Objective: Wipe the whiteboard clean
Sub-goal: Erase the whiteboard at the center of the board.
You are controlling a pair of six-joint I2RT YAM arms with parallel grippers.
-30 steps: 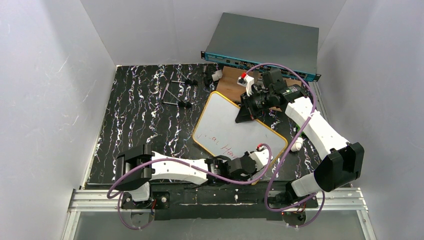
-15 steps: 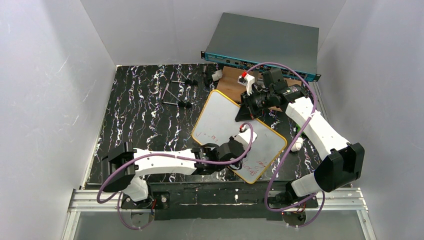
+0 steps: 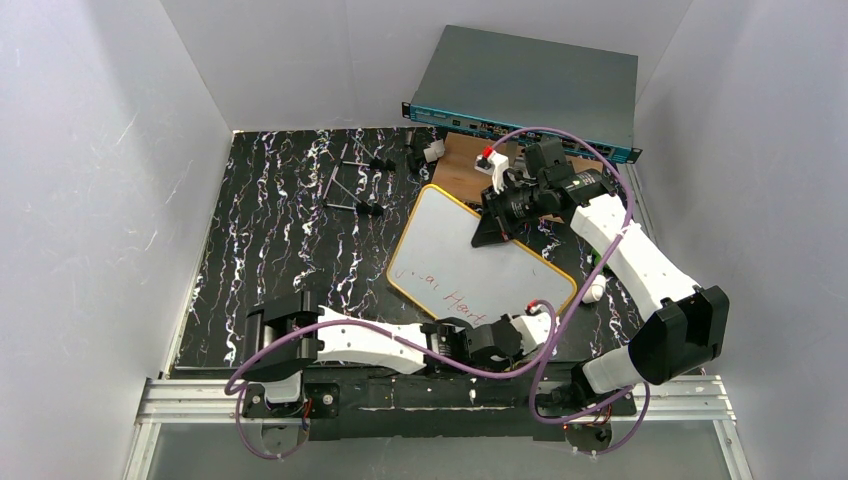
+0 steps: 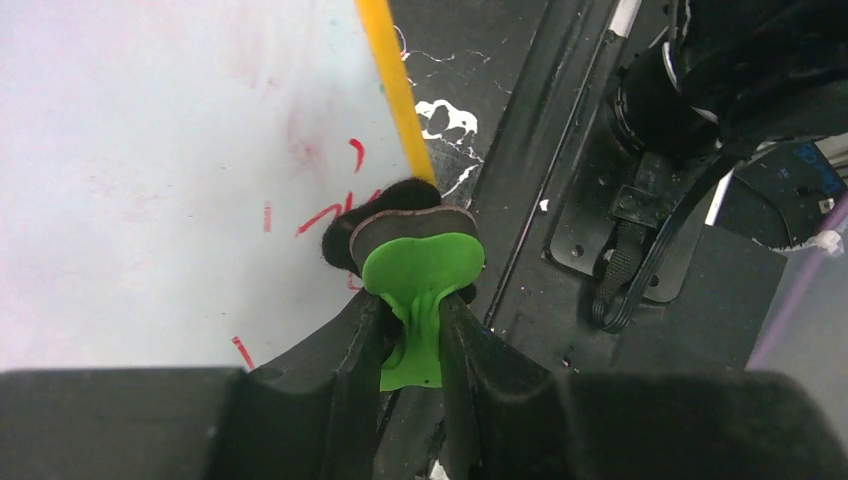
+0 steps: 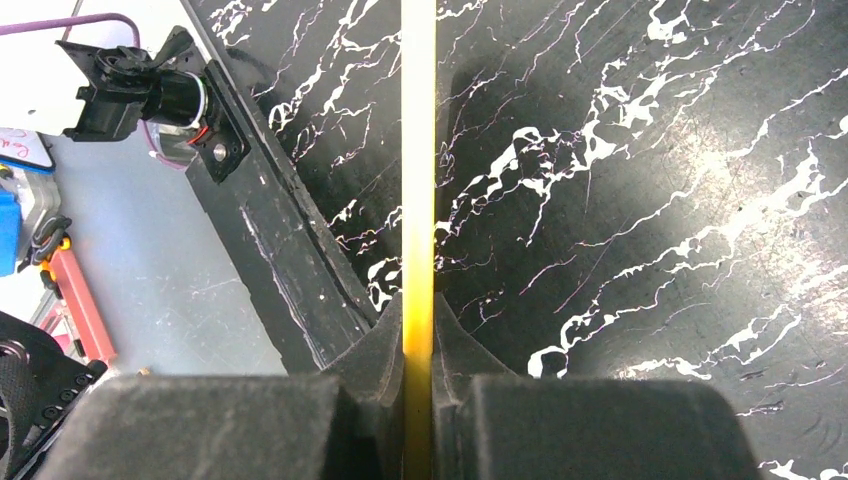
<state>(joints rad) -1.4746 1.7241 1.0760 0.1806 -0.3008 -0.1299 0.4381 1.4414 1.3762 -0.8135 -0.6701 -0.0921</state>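
1. The whiteboard [image 3: 470, 250] is propped up at an angle on the black marbled table [image 3: 280, 230], right of centre. Its far corner is sitting near the brown wooden board [image 3: 462, 165].
2. The right gripper [image 3: 497, 215] is clamping the whiteboard's far right edge. In the right wrist view, both fingers are pressing together on the thin yellow frame [image 5: 418, 150], which is seen edge-on. That edge is raised off the table.
3. The left gripper [image 4: 412, 340] is pinching the narrow stem of a green eraser [image 4: 415, 255], with its jaws closed on it.
4. The eraser's dark felt pad is pressing on the board at its near right edge (partly overlapping the yellow frame there).
5. Red writing [image 3: 465, 297] is showing along the board's near side. Further red strokes [image 4: 320, 215] are showing just beside the pad.
6. A grey rack unit [image 3: 530, 85] is standing behind the wooden board, against the back wall.
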